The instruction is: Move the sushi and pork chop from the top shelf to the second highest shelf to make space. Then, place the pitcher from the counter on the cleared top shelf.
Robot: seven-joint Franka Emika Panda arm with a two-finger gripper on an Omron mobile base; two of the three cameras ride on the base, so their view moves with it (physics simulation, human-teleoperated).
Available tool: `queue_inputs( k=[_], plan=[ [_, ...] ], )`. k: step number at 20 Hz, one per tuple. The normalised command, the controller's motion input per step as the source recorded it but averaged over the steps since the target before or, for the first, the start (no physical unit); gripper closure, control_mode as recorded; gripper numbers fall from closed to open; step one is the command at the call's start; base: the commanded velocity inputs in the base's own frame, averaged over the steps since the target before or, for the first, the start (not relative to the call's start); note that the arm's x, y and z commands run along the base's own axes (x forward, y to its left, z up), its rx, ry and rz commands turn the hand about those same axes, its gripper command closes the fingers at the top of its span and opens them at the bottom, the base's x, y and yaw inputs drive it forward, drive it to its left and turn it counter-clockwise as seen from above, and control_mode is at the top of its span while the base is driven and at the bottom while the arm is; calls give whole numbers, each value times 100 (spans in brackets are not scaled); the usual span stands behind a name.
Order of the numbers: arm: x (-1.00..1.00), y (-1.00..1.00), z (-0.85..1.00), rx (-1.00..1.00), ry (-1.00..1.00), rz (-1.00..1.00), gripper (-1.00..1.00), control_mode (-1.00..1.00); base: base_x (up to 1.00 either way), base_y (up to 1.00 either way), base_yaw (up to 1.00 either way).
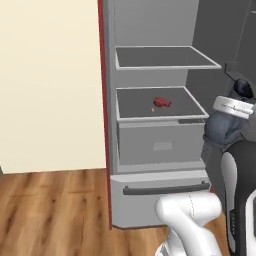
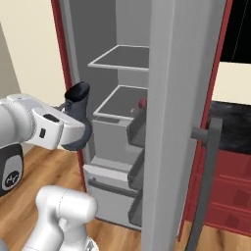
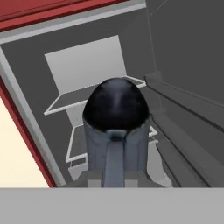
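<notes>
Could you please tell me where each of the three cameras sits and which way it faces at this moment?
Left base view: behind the arm on its left, facing the open fridge; top shelf, second highest shelf with a red item; white arm at lower right.
Right base view: behind on the right, past the fridge door; arm at lower left, counter at right.
Hand view: on the hand, looking along the gripper into the fridge.
Shared: all three show the pitcher and both shelves.

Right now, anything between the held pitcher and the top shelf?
Nothing: left base view shows the pitcher in the claw outside the fridge, below the bare top shelf, open air between.
</notes>
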Motion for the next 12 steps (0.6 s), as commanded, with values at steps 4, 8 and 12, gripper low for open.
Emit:
queue_inputs(
  k=[4,8,12],
  plan=[
    [0,0,0,0,0,0,100,100,61,13,-4],
    [0,0,0,0,0,0,100,100,57,1,-4],
    [0,0,0,0,0,0,100,100,47,0,-4]
  ],
)
